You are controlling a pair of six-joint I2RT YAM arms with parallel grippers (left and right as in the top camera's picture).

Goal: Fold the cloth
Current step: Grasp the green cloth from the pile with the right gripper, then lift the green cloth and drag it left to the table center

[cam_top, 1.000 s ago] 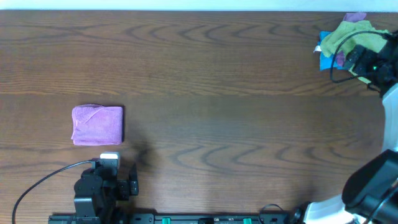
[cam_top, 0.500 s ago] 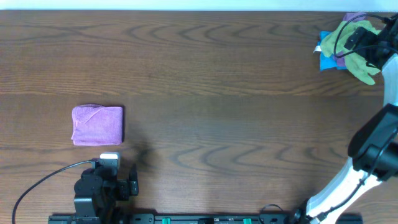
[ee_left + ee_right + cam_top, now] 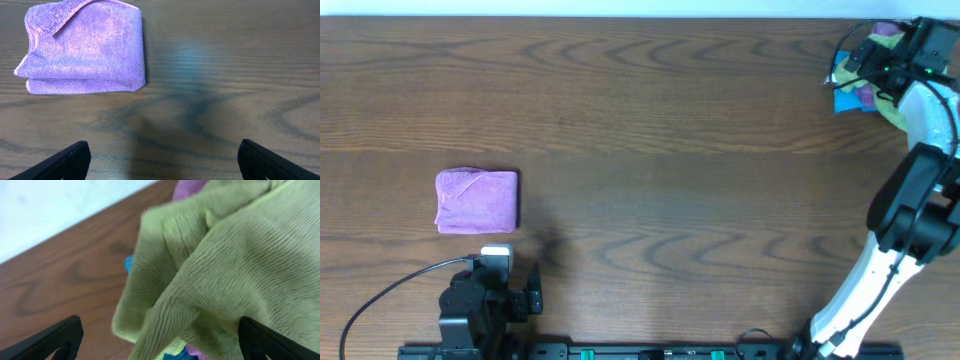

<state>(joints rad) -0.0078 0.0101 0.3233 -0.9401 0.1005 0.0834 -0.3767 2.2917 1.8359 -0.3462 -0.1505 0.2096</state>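
Since a moment ago the right arm has swung further toward the far right corner of the table (image 3: 670, 120). Its right hand (image 3: 160, 342) now hangs over the heap there, fingers spread wide, with the rumpled green cloth (image 3: 225, 265) filling the space below (a blue cloth (image 3: 844, 100) peeks out beneath). Near the left edge lies a folded purple cloth (image 3: 85, 47). The left hand (image 3: 165, 162) sits wide open just beside it, toward the near edge.
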